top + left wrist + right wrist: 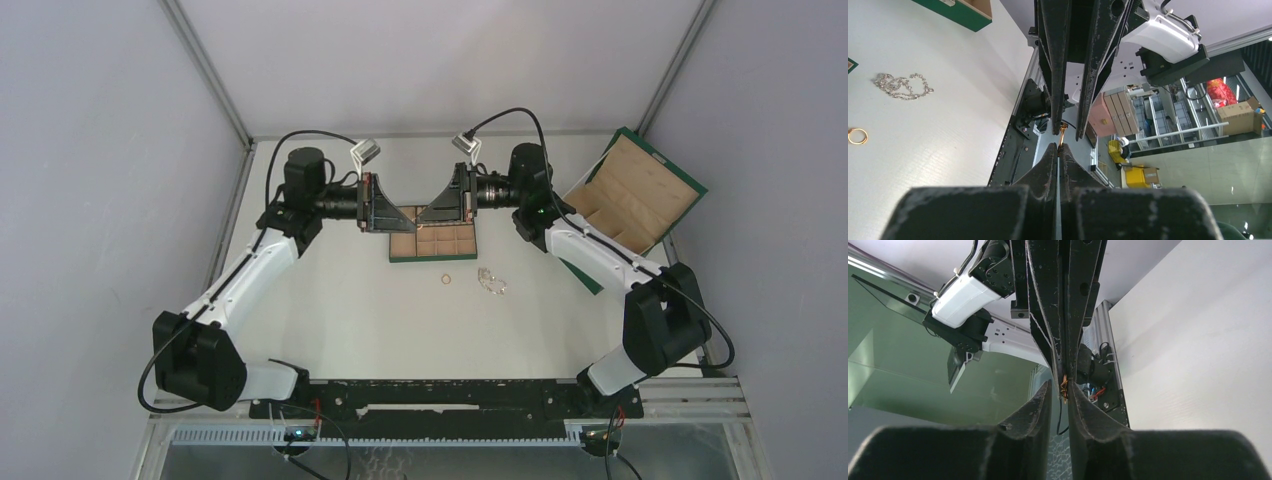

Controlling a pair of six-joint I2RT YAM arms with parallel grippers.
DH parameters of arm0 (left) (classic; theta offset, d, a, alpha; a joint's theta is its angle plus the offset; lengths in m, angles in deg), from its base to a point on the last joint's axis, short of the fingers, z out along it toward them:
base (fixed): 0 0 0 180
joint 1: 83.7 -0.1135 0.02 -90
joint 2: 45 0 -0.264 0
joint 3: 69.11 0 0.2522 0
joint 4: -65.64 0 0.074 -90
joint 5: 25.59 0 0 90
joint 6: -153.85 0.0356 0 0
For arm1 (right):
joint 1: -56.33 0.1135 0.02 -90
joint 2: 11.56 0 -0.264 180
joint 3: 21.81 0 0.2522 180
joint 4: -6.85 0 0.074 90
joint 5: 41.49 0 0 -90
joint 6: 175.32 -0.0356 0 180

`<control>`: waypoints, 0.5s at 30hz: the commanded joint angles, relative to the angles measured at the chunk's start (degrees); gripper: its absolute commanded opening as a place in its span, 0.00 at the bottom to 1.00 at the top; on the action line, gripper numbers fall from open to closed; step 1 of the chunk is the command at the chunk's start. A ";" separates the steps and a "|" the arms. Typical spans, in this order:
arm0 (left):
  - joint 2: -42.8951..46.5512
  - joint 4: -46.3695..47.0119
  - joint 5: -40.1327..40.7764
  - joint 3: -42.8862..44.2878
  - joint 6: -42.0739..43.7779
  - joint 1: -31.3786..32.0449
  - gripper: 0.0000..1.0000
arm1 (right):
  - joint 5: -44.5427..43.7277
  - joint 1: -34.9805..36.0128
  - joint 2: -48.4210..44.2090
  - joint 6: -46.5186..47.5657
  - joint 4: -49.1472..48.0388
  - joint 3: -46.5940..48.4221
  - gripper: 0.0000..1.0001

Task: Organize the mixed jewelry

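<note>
Nearest the lens, left wrist view: left gripper (1058, 146), dark fingers pressed to a hairline slit, apparently pinching the edge of a small thin gold-coloured ring (1063, 132) at the very tips. Opposite, tip to tip: right gripper (1059, 385), fingers set narrow with a slim gap, straddling that ring without visibly clamping it. Read as a gripper-to-gripper transfer in mid-air; grip on the right side not confirmed.

From the top view: both arms reaching inward, tips meeting over the far side of the tan compartmented tray with green edge (431, 258). At far right, well apart: large green box with tan lining (640, 196), lying open.

Loose on the white table (340, 300), just in front of the tray: second thin gold-coloured ring (446, 279), and to its right a small silvery sparkly tangle of chain (491, 281). Near each other, not touching.

Progress, as judged: early. No piece visibly sitting in any compartment, though too small to rule out. One ring in hand, not yet placed. Left to do: finish the transfer, set that ring in a compartment, then fetch the second ring and the chain.
</note>
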 commanded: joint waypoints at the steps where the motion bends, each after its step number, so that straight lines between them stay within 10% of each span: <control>1: 1.90 -0.30 -1.69 2.13 1.79 0.30 0.00 | 0.39 0.09 -0.41 0.42 -1.66 2.41 0.22; 13: 1.79 -1.32 -0.93 2.67 2.30 0.30 0.01 | -1.17 0.26 -1.22 4.56 3.70 2.37 0.00; 15: 1.63 -5.42 1.18 3.75 4.64 -0.05 0.31 | -3.85 -0.01 -2.08 6.12 7.01 2.44 0.00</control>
